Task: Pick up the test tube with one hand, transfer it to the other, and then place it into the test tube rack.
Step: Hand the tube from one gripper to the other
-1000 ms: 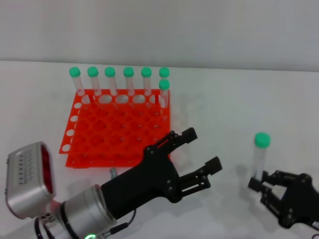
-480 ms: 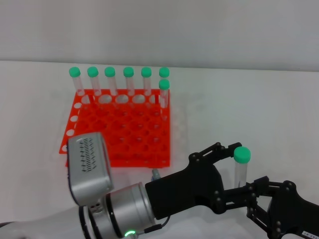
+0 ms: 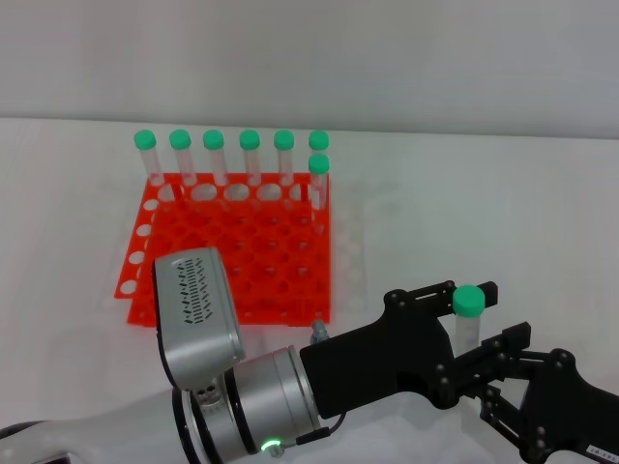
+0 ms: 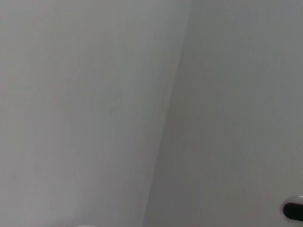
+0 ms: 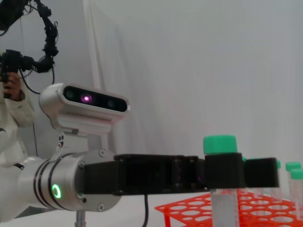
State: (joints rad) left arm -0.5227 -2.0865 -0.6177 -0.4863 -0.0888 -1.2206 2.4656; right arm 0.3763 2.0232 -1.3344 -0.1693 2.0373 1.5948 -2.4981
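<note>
white tabletop [image 3: 503, 193] | plain pale wall [image 3: 309, 58] | white curtain [image 5: 189, 71] | even light

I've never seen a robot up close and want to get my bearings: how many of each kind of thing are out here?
Green-capped tubes: 8, made up of 7 racked tubes and 1 held tube
Rack: 1
Tools: 2, the left tool and the right tool
Total: 11

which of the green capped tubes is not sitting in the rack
The test tube at front right, held upright between the left gripper and right gripper. Six of the seven other tubes stand along the far edge of the test tube rack, and one stands in front of the right end one.
</note>
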